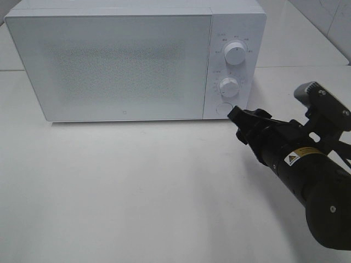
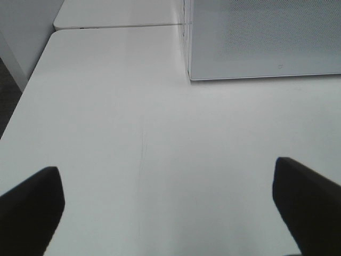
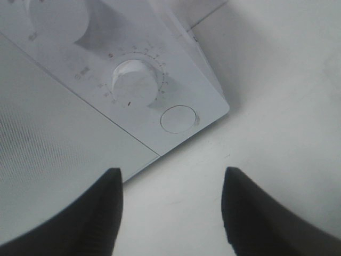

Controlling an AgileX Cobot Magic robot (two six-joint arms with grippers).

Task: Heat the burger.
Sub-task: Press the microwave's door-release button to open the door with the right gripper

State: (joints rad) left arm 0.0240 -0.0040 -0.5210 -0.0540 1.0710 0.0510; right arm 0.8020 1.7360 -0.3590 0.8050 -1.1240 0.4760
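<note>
we see the right end effector [image 3: 173,170] released and empty, just short of the microwave's [image 3: 53,144] round button [image 3: 178,118]; left end effector [image 2: 170,208] released above the tabletop [image 2: 160,133]; burger's whereabouts: we cannot tell.

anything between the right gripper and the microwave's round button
Nothing stands between them. The right wrist view shows only a bare strip of white table between the right gripper and the microwave corner bearing the round button.
</note>
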